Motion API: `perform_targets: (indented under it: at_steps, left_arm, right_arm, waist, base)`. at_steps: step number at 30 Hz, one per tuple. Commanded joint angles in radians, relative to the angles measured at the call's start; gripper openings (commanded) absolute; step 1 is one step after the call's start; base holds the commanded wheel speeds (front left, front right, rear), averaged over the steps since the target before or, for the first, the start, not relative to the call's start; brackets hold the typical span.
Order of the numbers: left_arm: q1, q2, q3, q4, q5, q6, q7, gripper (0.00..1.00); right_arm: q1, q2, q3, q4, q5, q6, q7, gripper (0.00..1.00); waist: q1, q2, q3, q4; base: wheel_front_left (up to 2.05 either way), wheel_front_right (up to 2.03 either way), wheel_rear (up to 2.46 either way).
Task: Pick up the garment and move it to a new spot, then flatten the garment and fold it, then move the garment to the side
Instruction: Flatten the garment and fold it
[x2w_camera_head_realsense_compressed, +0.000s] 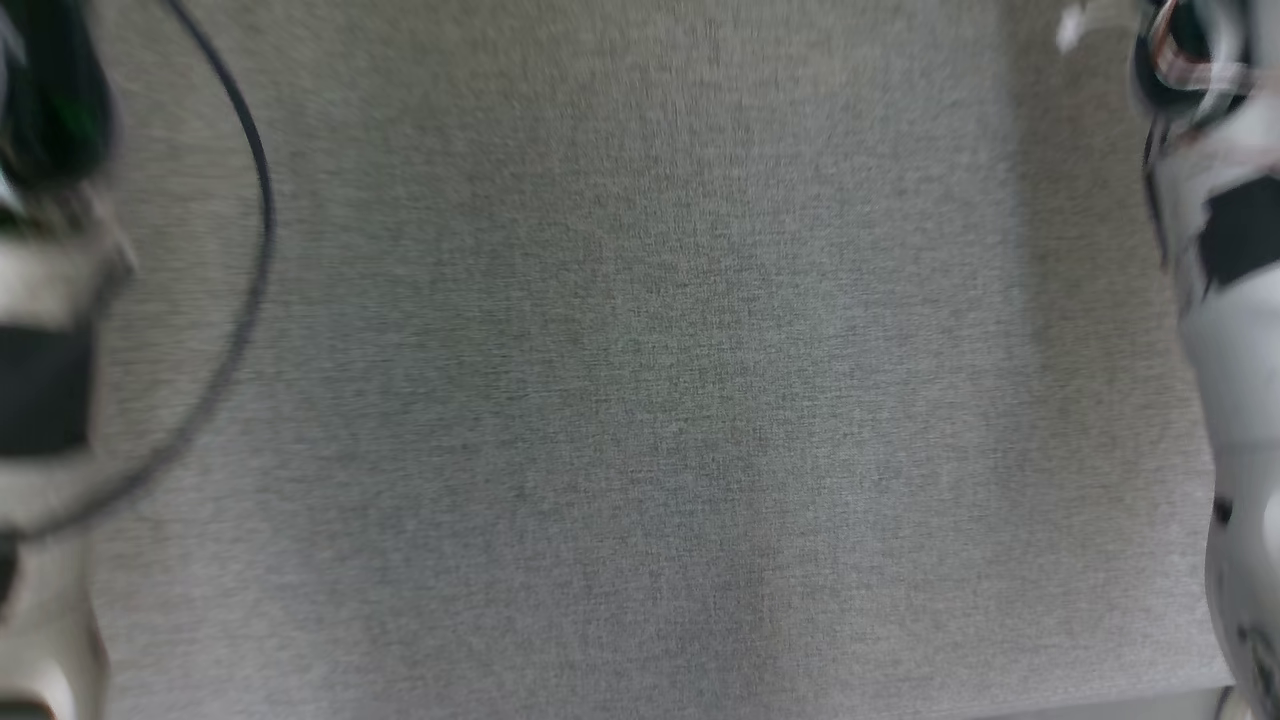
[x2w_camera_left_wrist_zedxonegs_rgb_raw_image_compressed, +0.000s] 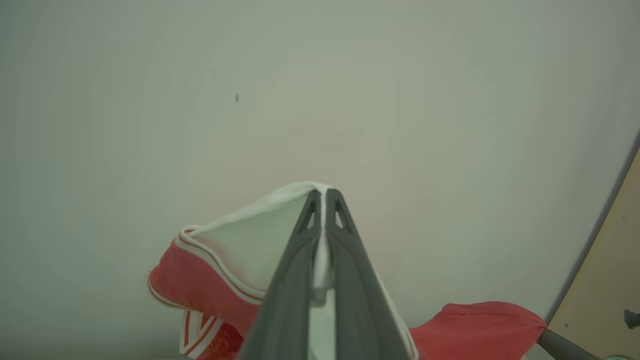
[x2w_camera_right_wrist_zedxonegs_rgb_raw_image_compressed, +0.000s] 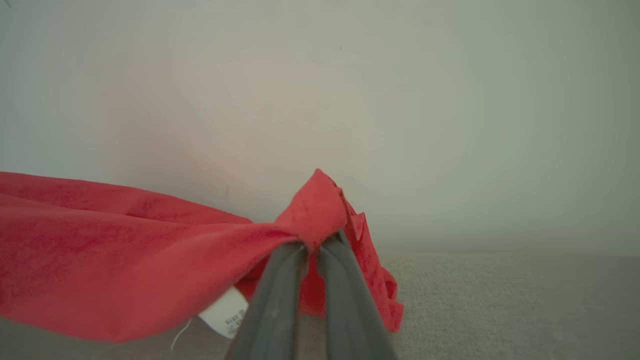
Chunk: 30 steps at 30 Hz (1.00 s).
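Left gripper (x2w_camera_left_wrist_zedxonegs_rgb_raw_image_compressed: 324, 194): I see its dark tapered fingers pressed together on the white hem of the soft red-and-white cloth garment (x2w_camera_left_wrist_zedxonegs_rgb_raw_image_compressed: 210, 280).
Right gripper (x2w_camera_right_wrist_zedxonegs_rgb_raw_image_compressed: 314, 246): pinching a bunched red fold.
Garment: slung between both grippers, matte, with striped trim.
Small white tag (x2w_camera_right_wrist_zedxonegs_rgb_raw_image_compressed: 226, 314): print unreadable.
Grey woven surface (x2w_camera_right_wrist_zedxonegs_rgb_raw_image_compressed: 500, 300): below.

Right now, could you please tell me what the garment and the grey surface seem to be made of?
The garment looks like thin, soft fabric, matte red with a white panel: it drapes, folds and bunches where pinched. The grey surface seems a matte woven or felt-like cloth covering, judging by its fine heathered speckle; blur leaves the weave unsure.
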Motion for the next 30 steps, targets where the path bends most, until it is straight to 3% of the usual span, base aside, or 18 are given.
perform_targets:
  at_steps: [1, 6, 12, 16, 21, 26, 30]
  left_arm:
    - [0.084, 0.005, 0.001, -0.019, -0.024, 0.003, 0.017, 0.0]
    - [0.354, -0.013, 0.017, -0.088, -0.132, 0.043, 0.079, 0.0]
    - [0.712, -0.071, 0.021, -0.155, -0.249, 0.092, 0.089, 0.0]
    - [0.914, -0.111, 0.005, -0.159, -0.32, 0.086, 0.09, 0.0]
    - [1.05, -0.128, -0.028, -0.154, -0.355, 0.076, 0.112, 0.0]
    - [1.158, -0.125, -0.067, -0.141, -0.37, 0.081, 0.144, 0.0]
    - [1.219, -0.124, -0.097, -0.112, -0.366, 0.092, 0.161, 0.0]
  right_arm:
    - [0.062, -0.02, 0.02, 0.001, 0.022, 0.001, 0.03, 0.0]
    - [0.231, -0.071, 0.045, -0.009, 0.043, 0.001, 0.17, 0.0]
    - [0.456, -0.077, -0.058, -0.011, 0.014, 0.001, 0.27, 0.0]
    - [0.608, -0.047, -0.129, -0.03, -0.003, 0.001, 0.312, 0.0]
    - [0.747, -0.024, -0.215, -0.072, -0.038, 0.001, 0.373, 0.0]
    - [0.917, 0.025, -0.333, -0.192, -0.113, 0.001, 0.49, 0.0]
    - [1.082, 0.094, -0.439, -0.383, -0.203, 0.001, 0.612, 0.0]
  waist:
    - [0.0, 0.0, -0.12, 0.033]
    - [0.0, 0.0, -0.264, 0.056]
    - [0.0, 0.0, -0.414, 0.088]
    - [0.0, 0.0, -0.492, 0.111]
    - [0.0, 0.0, -0.556, 0.136]
    - [0.0, 0.0, -0.61, 0.165]
    - [0.0, 0.0, -0.633, 0.178]
  base:
    - [0.0, 0.0, 0.0]
    - [0.0, 0.0, 0.0]
    - [0.0, 0.0, 0.0]
    - [0.0, 0.0, 0.0]
    - [0.0, 0.0, 0.0]
    - [0.0, 0.0, 0.0]
    - [0.0, 0.0, 0.0]
